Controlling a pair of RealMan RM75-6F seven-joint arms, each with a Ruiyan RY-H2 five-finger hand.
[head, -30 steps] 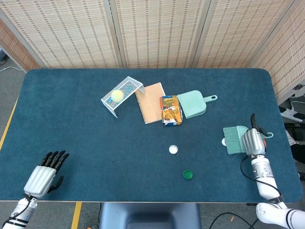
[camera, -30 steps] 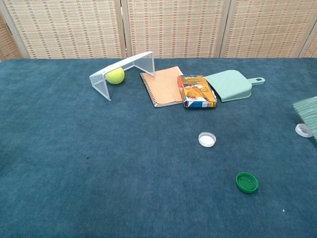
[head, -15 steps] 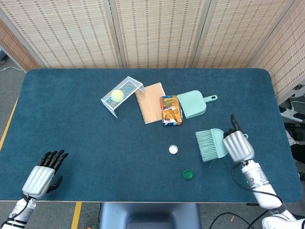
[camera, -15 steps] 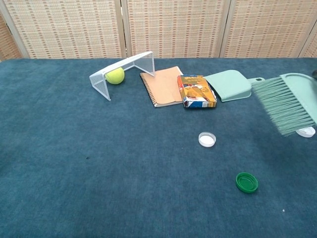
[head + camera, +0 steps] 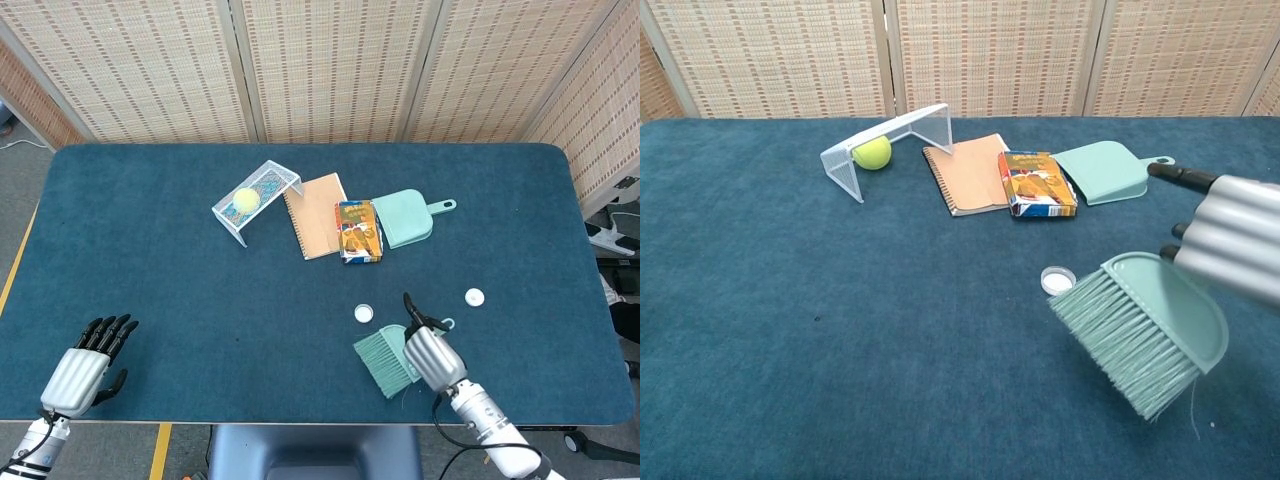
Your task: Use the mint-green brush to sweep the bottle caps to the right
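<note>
Brush (image 5: 386, 360) in right hand (image 5: 431, 357).

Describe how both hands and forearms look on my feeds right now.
Both hands have ribbed silver backs. The left hand has black fingers, above a white forearm with a black cable. The right hand shows a black fingertip; its wrist is white and silver, cable alongside.

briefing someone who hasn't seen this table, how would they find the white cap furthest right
Start at the mint-green dustpan near the table's middle, then look toward the robot and a little right. The white cap lies alone on bare cloth; the other white cap sits left, by the brush.
</note>
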